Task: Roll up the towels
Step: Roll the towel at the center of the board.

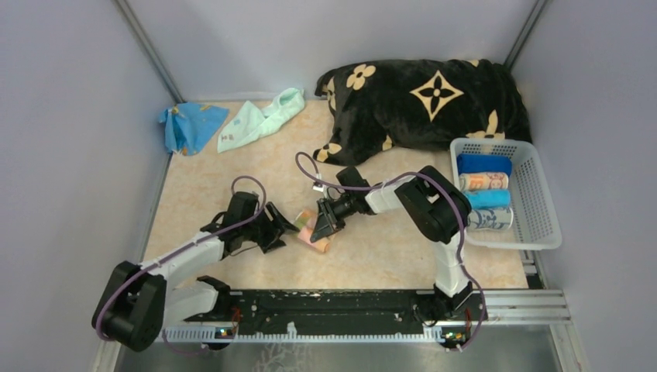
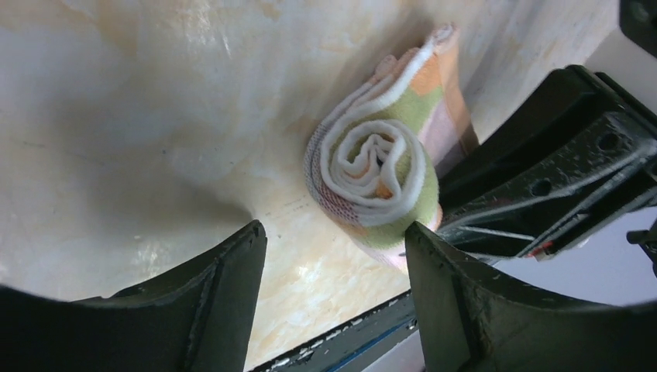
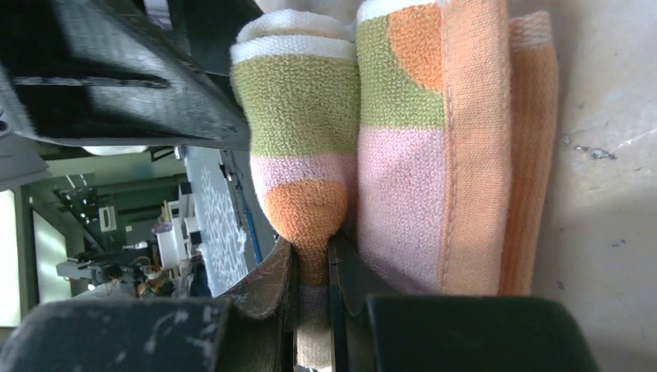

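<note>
**Top view.** The left gripper [image 1: 283, 225] and right gripper [image 1: 320, 222] sit low over the table [image 1: 225, 182], tips facing each other. The striped roll [image 1: 314, 231] lies at the right gripper's tips and just ahead of the left jaws. From up here we cannot tell how either pair of jaws stands. Well beyond both grippers, a mint towel [image 1: 263, 116] and a blue towel [image 1: 188, 125] lie loose and unrolled. The black blanket [image 1: 422, 97] is bunched beside them. Out past the right arm's elbow, a white basket [image 1: 534, 194] holds four stowed rolls [image 1: 484, 182] in a row.

**Left wrist.** The left gripper [image 2: 335, 287] has its jaws spread wide, with nothing between the fingers [image 2: 225, 294]. The striped roll [image 2: 376, 174] rests on the table ahead of the jaws. It faces us end-on, its spiral of white, green and orange plain to see. It lies closer to the finger on the picture's right, but we cannot tell whether it touches that finger. The other gripper's black body lies against the roll's far flank.

**Right wrist.** The right gripper [image 3: 313, 267] has its jaws pinched together on a fold of the striped roll [image 3: 403, 155]. Orange and pink cloth is squeezed between the pads. The rest of the roll extends straight out from the tips, lying on the table. A flat orange-edged layer lies beside the pinched fold.
</note>
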`<state>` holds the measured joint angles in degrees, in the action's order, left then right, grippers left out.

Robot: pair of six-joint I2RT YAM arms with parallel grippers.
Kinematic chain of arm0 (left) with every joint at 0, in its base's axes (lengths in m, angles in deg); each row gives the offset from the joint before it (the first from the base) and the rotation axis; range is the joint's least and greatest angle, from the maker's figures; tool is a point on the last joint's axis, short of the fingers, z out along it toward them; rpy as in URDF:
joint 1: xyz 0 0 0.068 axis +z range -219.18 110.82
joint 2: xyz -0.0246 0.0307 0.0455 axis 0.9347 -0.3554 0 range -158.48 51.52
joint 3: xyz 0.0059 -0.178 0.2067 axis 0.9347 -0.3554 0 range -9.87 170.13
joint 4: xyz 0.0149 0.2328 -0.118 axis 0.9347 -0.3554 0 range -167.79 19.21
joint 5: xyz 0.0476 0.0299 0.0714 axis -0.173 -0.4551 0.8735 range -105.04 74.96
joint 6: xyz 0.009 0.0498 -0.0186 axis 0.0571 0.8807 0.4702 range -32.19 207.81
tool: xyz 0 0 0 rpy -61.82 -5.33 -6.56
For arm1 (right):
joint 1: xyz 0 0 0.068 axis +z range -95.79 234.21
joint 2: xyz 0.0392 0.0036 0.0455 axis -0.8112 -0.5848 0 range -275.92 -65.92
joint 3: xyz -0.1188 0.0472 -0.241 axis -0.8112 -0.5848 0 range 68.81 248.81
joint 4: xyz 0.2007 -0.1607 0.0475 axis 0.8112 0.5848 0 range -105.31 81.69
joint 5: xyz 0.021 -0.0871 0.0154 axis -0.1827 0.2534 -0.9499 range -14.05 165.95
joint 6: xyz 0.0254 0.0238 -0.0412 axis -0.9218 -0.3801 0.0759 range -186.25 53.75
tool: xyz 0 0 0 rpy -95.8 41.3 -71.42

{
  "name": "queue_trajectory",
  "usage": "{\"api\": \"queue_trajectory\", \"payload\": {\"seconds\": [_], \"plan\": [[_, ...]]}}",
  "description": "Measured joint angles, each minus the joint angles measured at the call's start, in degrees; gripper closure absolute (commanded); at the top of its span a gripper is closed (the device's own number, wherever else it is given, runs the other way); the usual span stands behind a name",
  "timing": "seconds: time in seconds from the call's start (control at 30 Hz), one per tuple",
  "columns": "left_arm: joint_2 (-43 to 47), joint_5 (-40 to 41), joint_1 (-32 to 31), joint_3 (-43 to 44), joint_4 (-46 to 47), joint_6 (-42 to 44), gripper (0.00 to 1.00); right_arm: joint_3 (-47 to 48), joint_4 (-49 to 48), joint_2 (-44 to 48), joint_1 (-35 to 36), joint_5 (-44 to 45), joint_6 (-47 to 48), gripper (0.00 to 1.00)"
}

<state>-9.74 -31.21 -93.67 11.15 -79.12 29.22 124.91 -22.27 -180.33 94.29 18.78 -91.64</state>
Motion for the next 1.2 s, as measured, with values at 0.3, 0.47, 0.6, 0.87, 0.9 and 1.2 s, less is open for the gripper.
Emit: {"api": "queue_trajectory", "payload": {"seconds": [0.3, 0.47, 0.6, 0.87, 0.9, 1.2], "plan": [[-11.0, -0.8, -0.3, 3.1, 5.7, -1.0, 0.37, 0.9, 5.7, 3.0, -0.2, 4.9, 1.8, 0.63], [-12.8, -0.7, -0.3, 4.1, 6.1, -1.4, 0.37, 0.4, 13.4, 13.8, 1.7, 18.4, 7.2, 0.47], [-13.8, -0.7, -0.3, 4.9, 5.8, -1.6, 0.37, 1.2, 18.8, 21.2, 7.1, 33.3, 12.7, 0.43], [-15.1, -0.8, -0.3, 5.6, 5.9, -2.1, 0.38, 3.3, 24.0, 22.3, 23.3, 60.5, 23.2, 0.42], [-15.2, -0.9, -0.3, 5.6, 6.0, -2.1, 0.38, 3.3, 24.2, 22.0, 24.3, 62.4, 24.1, 0.42], [-15.8, -1.0, -0.3, 6.1, 6.2, -2.3, 0.32, 4.5, 22.9, 13.4, 27.4, 71.3, 31.1, 0.49]]}}
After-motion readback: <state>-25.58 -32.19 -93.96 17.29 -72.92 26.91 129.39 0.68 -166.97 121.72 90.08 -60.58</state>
